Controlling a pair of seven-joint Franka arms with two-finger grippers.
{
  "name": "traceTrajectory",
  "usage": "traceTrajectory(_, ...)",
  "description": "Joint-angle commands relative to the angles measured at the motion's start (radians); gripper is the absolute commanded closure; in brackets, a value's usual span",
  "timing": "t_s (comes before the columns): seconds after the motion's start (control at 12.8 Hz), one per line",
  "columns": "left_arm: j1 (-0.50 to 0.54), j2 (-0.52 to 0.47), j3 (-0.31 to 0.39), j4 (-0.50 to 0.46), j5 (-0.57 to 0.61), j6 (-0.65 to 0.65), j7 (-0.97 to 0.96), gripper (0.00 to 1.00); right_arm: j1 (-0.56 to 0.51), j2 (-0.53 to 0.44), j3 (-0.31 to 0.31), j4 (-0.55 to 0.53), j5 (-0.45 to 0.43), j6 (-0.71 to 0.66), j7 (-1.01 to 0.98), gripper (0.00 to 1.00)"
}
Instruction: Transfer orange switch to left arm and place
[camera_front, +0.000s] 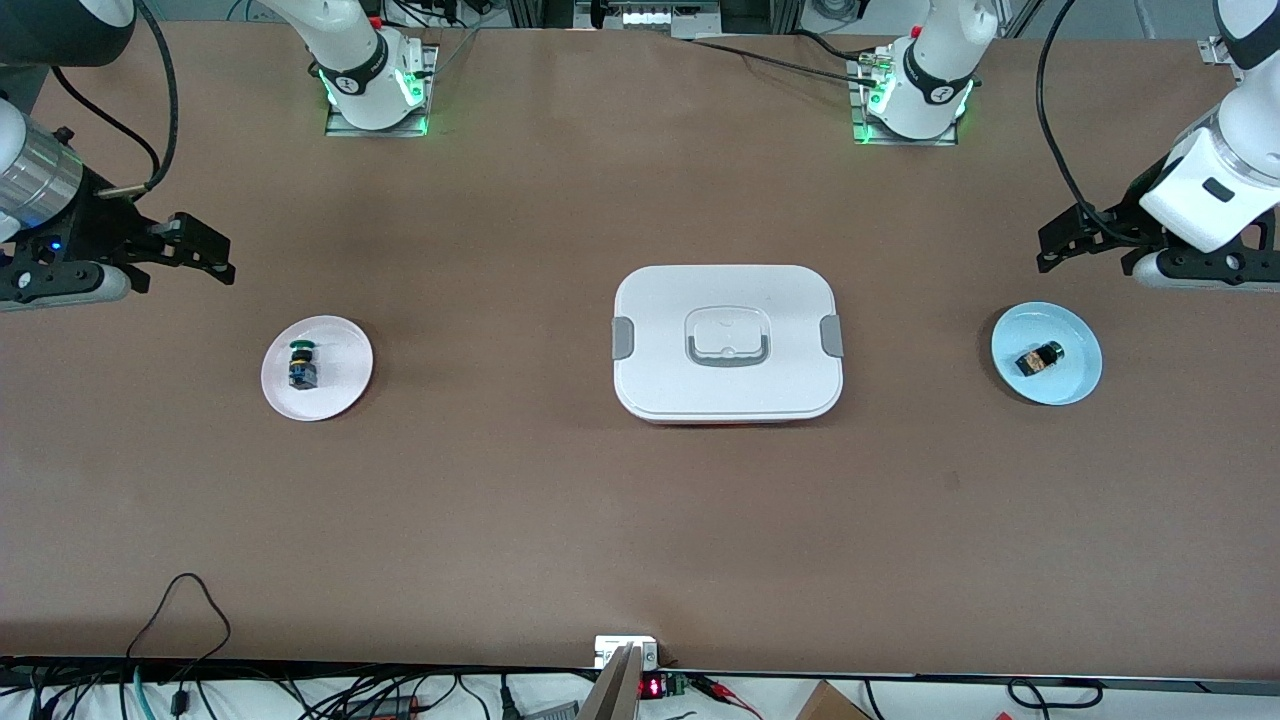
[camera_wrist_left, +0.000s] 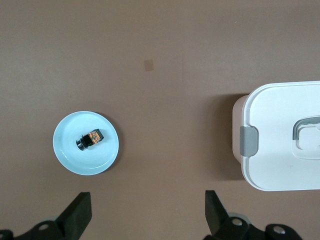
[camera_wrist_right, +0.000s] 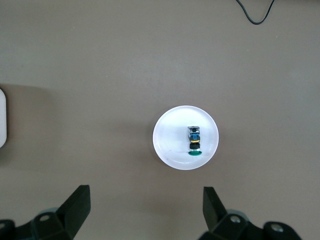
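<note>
The orange switch (camera_front: 1040, 358) lies on its side on a light blue plate (camera_front: 1075, 385) toward the left arm's end of the table; it also shows in the left wrist view (camera_wrist_left: 90, 139). The white box (camera_front: 727, 342) with grey clips stands mid-table and shows in the left wrist view (camera_wrist_left: 285, 135). My left gripper (camera_front: 1062, 241) is open and empty, up in the air over bare table beside the blue plate. My right gripper (camera_front: 205, 252) is open and empty, up over bare table beside a white plate (camera_front: 340, 385).
The white plate, toward the right arm's end, holds a switch with a green cap and blue body (camera_front: 301, 365), also in the right wrist view (camera_wrist_right: 194, 141). Cables (camera_front: 180, 640) and small electronics lie along the table edge nearest the camera.
</note>
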Motion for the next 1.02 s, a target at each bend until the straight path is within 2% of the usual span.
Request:
traceTrajectory(0.0, -0.011, -0.011, 0.003, 0.004, -0.003, -0.017, 0.008, 0.00, 0.003, 0.007, 0.002, 0.027, 0.012, -0.023, 0.011, 0.00)
traceTrajectory(0.94, -0.011, 0.016, 0.000, 0.021, -0.003, -0.039, 0.004, 0.00, 0.006, 0.006, 0.006, 0.029, 0.004, -0.021, 0.011, 0.00)
